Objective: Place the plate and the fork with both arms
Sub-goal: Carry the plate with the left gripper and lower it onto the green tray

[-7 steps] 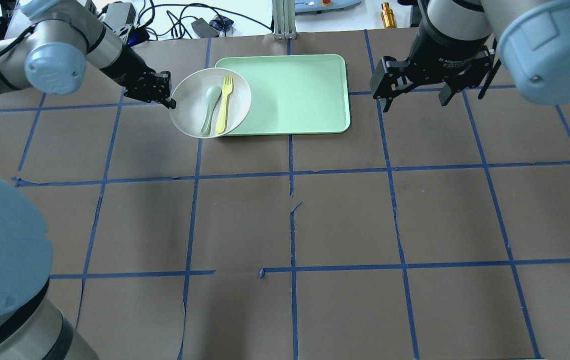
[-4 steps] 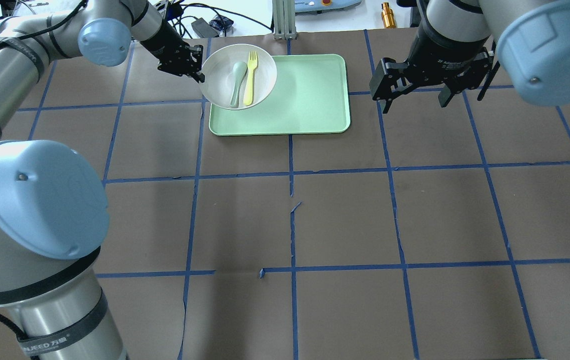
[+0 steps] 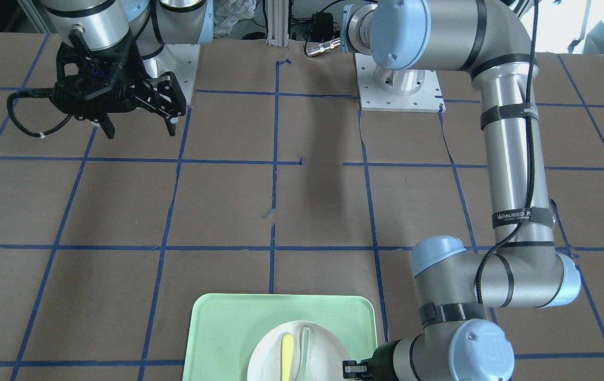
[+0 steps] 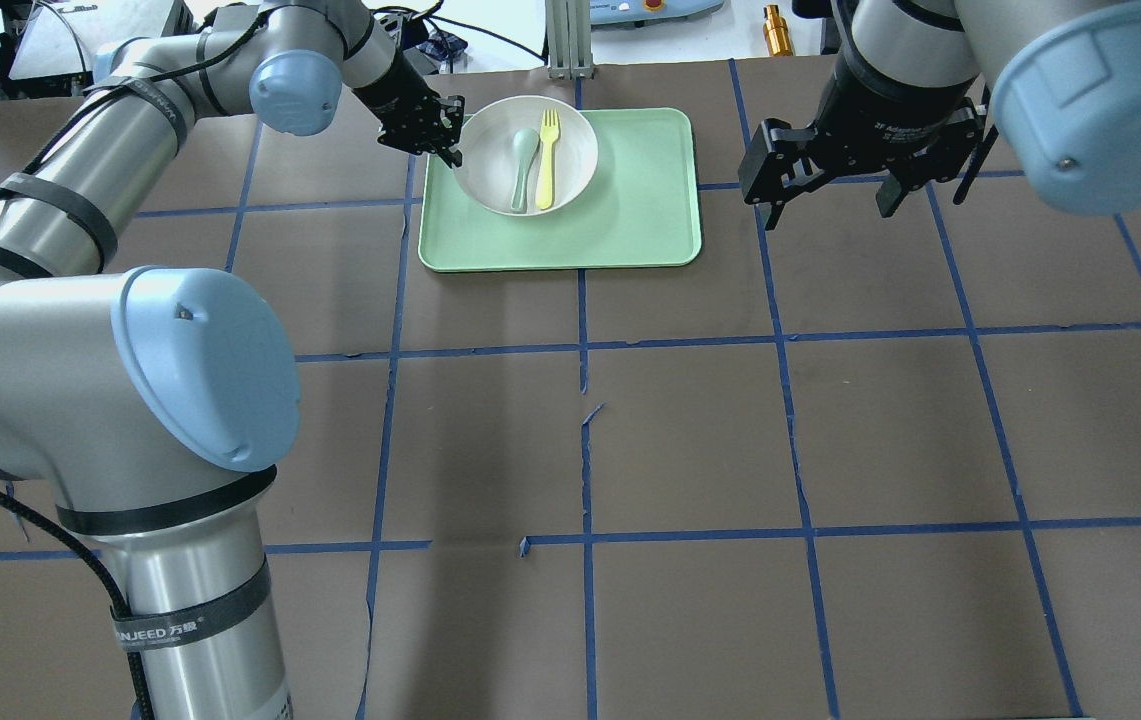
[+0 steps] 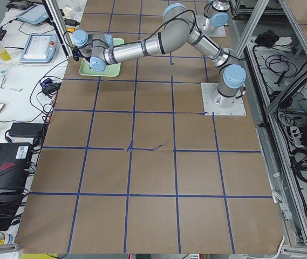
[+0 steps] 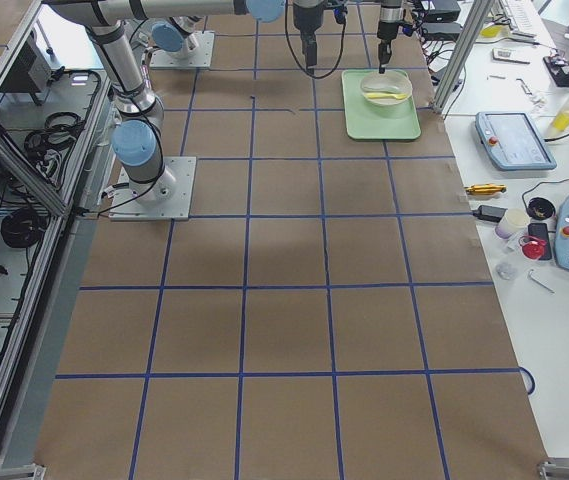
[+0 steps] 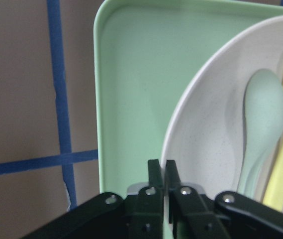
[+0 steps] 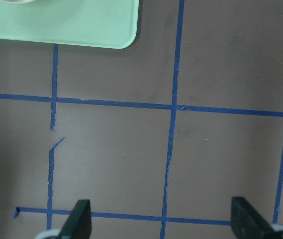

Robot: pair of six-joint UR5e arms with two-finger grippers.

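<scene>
The left fingers [image 7: 154, 174] are closed thin on the near-left rim of the plate [image 4: 575, 150], one finger inside the lip and one outside. This edge pinch carries the whole plate from one side and leaves its middle clear. The plate looks level, which is probably why its load lies quiet: the pale yellow fork [image 4: 547, 160] and a grey-green spoon [image 4: 522, 170] lie side by side in the hollow, fork on the right, tines pointing away from the robot. The plate sits over the far-left part of a mint-green tray [image 4: 630, 200]; its far rim appears to overhang the tray's far edge, so it seems to be held up in the air, though no view settles whether it touches. The left arm stretches long across the brown surface [image 4: 580, 450], which is marked with a blue tape grid, to reach it

The right fingers [image 8: 80, 219] are spread wide and hold nothing. They hang above bare surface just right of the tray, well apart from the plate, likely waiting to pick up the fork once the plate is set down
</scene>
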